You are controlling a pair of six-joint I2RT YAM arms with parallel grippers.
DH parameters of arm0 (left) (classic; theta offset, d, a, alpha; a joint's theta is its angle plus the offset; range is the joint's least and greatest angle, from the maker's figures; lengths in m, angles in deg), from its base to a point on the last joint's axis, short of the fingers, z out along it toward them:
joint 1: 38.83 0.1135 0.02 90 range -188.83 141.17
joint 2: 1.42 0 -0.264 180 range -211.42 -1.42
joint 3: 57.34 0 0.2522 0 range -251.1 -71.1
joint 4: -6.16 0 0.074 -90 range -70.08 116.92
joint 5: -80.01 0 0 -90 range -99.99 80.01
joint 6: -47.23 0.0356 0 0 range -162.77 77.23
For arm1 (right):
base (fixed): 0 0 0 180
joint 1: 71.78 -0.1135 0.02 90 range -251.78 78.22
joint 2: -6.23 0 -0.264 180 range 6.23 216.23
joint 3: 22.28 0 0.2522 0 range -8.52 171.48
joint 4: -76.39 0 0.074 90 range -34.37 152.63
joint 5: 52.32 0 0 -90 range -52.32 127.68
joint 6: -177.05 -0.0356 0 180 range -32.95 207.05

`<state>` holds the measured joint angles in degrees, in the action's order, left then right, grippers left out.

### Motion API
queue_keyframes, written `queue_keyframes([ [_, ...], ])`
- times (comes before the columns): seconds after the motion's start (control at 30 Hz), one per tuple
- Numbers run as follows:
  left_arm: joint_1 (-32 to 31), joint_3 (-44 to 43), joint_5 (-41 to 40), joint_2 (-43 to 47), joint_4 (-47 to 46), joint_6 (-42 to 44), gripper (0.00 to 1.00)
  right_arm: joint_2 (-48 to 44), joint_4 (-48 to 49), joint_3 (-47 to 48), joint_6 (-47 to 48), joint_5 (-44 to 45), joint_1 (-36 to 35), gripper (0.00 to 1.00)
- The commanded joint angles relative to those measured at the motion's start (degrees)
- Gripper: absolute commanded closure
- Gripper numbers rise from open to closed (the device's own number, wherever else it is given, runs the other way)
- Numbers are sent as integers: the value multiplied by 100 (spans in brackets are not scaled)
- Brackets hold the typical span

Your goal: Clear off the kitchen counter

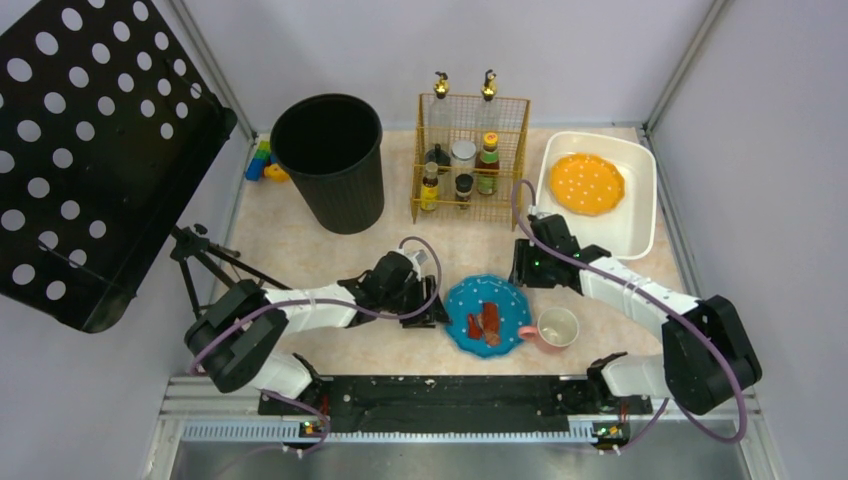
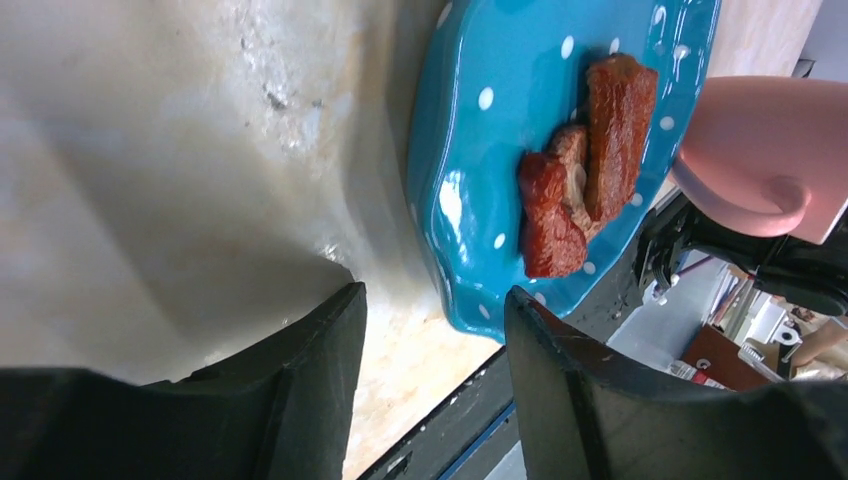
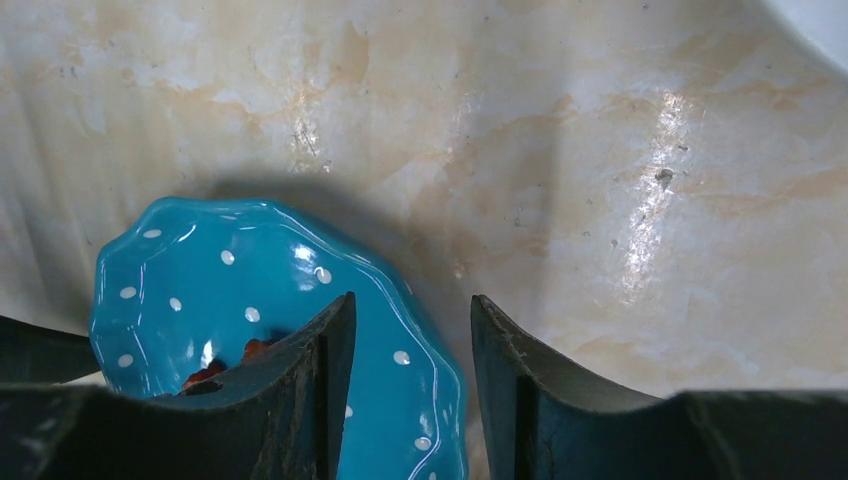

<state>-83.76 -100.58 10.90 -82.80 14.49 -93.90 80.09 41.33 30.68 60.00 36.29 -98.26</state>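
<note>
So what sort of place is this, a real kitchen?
Most likely a mock kitchen in a robot test cell, not a home. The marbled counter carries a wire rack of bottles, a blue plate and a pink mug, yet it is framed by metal rails, with two robot arms bolted on.

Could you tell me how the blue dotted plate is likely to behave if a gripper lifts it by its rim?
The blue plate looks glazed and glossy, so probably rigid, slippery and breakable. The food pieces lie loose on it, so they may slide if it tilts.
</note>
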Motion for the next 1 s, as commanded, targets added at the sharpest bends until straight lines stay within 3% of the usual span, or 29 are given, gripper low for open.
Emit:
queue_keyframes([
  [0.0,-25,-332,-100,-312,-319,-20,44,-238,230,-47,-1,-56,-68,55],
  [0.33,-34,-417,42,-845,-638,-151,69,-387,320,-161,-26,-169,-67,55],
  [0.77,11,-568,-359,-740,-77,90,100,-593,400,-350,-74,-185,-62,52],
  [0.97,298,-439,-409,-613,-33,159,100,-749,391,-363,-111,-185,-70,50],
])
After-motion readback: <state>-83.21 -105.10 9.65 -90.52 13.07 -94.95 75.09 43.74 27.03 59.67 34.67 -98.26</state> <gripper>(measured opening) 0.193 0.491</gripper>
